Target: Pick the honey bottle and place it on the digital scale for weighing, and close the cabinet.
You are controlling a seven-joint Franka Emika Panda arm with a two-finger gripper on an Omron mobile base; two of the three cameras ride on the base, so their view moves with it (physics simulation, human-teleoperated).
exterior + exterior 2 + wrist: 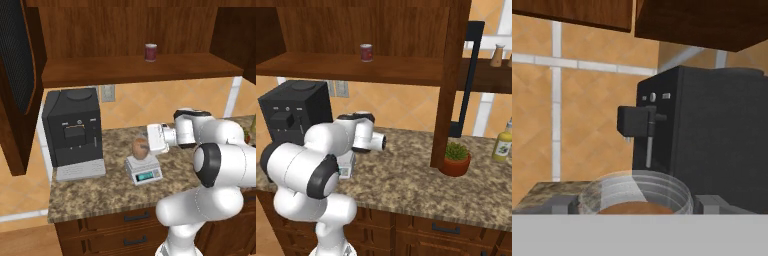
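The white arm rises from the base, bends at a dark-ringed elbow and reaches level across the counter (90, 195), wrist horizontal; the gripper (144, 145) meets the honey bottle (139, 147) from the side in the left base view. In the hand view the 2 finger tips (562, 204) stand on either side of the bottle's pale rim (637, 192), which fills the gap between them — the jaws look closed about the bottle, though contact itself is hard to make out at this size.

The bottle is upright on the top plate of the digital scale (144, 170); the scale sits on the granite counter, just right of the coffee machine (74, 132), its blue-green display facing forward; I cannot tell whether the bottle's weight rests fully on the plate.

The cabinet (130, 30) is open: 1 door (17, 85) swings out at the left in the left base view, and 1 door edge with a black bar handle (468, 75) hangs out in the right base view.

Counted: 1 honey bottle; 1 scale; 1 coffee machine; 1 dark red can (151, 52) alone on the cabinet shelf; 1 potted plant (456, 159) — near the open door's lower edge; 1 yellow bottle (502, 142) at the far right; 1 wall outlet (107, 93).
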